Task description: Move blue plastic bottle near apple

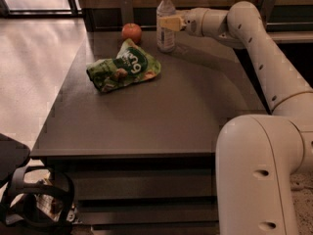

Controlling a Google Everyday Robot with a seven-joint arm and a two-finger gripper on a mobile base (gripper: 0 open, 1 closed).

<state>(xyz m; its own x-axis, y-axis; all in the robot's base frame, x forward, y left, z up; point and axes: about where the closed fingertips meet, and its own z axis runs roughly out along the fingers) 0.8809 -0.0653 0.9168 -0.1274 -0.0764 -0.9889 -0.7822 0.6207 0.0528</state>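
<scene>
Jaws opening at the upright blue plastic bottle [166, 39], the gripper [169, 23] sits at the frame's upper centre, the bottle standing on the bench [146, 116] just right of the apple [131, 32].

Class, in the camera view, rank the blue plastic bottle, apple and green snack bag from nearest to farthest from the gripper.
1. the blue plastic bottle, right at the gripper, far edge.
2. the apple, just left of the bottle.
3. the green snack bag, farther forward and left.
</scene>
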